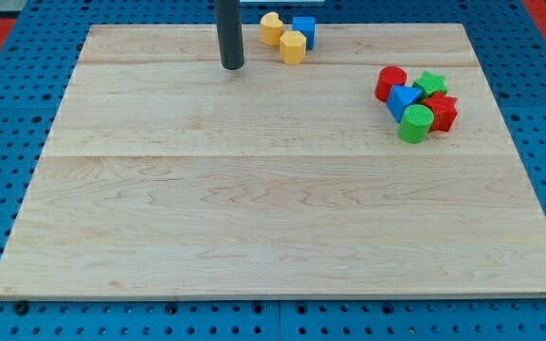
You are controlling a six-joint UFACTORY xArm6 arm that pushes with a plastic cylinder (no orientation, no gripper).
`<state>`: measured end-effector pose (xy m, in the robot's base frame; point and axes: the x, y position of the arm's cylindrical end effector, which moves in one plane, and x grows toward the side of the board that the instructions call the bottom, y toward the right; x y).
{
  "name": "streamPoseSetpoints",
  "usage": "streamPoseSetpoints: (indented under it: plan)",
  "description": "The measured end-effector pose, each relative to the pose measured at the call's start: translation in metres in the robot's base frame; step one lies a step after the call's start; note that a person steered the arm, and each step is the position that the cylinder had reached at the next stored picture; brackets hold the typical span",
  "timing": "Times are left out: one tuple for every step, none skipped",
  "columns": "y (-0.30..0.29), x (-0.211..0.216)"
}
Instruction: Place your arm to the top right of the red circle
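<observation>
The red circle [390, 82] is a red cylinder at the view's upper right, at the left end of a tight cluster. Touching or close beside it are a green star [431, 83], a blue triangular block [404, 98], a green cylinder [414, 123] and a second red block [441, 112]. My tip [232, 65] is the lower end of the dark rod, near the board's top edge, well to the left of the red circle and slightly above its level. It touches no block.
Near the top edge, right of my tip, stand two yellow blocks [271, 28] [293, 46] and a blue cube [303, 30]. The wooden board [273, 218] lies on a blue pegboard surface.
</observation>
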<state>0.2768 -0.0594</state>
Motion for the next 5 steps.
streamPoseSetpoints:
  plan:
    - [0.001, -0.001]
    - [0.005, -0.002]
    - [0.005, -0.002]
    - [0.004, -0.002]
    - [0.014, 0.01]
